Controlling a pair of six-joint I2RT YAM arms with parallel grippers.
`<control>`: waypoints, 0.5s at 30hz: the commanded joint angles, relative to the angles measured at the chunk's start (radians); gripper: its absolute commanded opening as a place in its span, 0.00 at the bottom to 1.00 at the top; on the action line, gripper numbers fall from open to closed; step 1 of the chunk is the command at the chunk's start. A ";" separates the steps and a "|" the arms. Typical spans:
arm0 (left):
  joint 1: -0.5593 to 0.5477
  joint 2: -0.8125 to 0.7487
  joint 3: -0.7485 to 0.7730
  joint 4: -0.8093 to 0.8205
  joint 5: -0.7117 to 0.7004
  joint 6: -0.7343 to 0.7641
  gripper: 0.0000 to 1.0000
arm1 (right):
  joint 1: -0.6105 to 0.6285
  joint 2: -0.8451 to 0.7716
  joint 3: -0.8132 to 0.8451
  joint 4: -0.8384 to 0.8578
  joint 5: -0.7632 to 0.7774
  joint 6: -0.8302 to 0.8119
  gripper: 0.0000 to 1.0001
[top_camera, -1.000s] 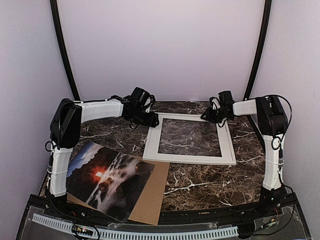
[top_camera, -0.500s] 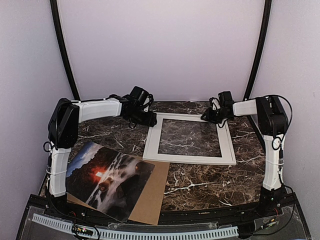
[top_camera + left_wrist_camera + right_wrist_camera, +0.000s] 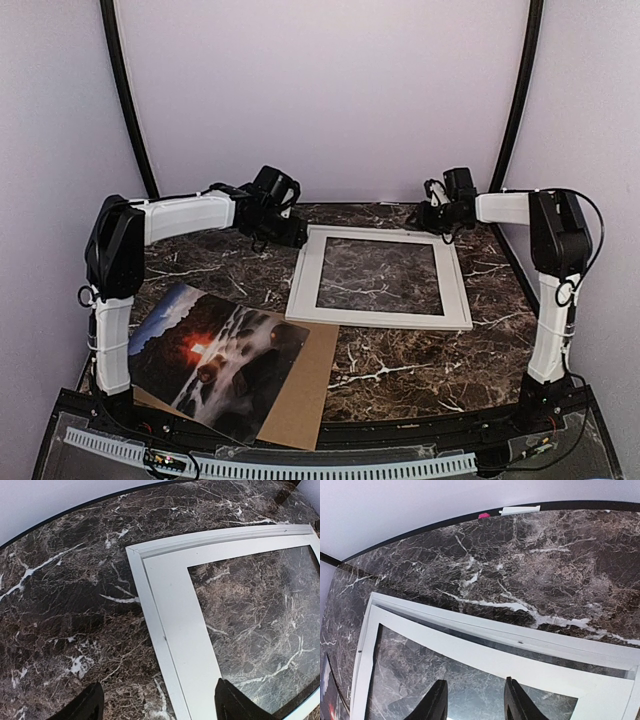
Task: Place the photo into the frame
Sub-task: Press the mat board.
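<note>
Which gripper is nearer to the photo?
Left. The left gripper hovers by the frame's far left corner, beyond the photo; the right gripper is at its far right corner.

Brown cardboard point(image 3: 305, 390) partly beneath photo point(image 3: 215, 360)

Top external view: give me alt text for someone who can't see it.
A white frame lies flat on a marble table, with the left tool by its far left corner and the right tool by its far right corner, both open. The photo rests on a brown cardboard sheet at the near left.
</note>
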 commanded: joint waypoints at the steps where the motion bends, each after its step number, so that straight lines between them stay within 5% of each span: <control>1: 0.003 -0.114 -0.033 -0.050 -0.065 0.012 0.81 | 0.007 -0.094 -0.049 -0.003 0.004 -0.017 0.39; 6: 0.025 -0.200 -0.085 -0.123 -0.063 0.001 0.85 | 0.035 -0.230 -0.209 0.009 -0.054 0.008 0.39; 15: 0.184 -0.479 -0.373 -0.218 0.175 -0.054 0.86 | 0.270 -0.484 -0.508 -0.024 -0.077 0.073 0.41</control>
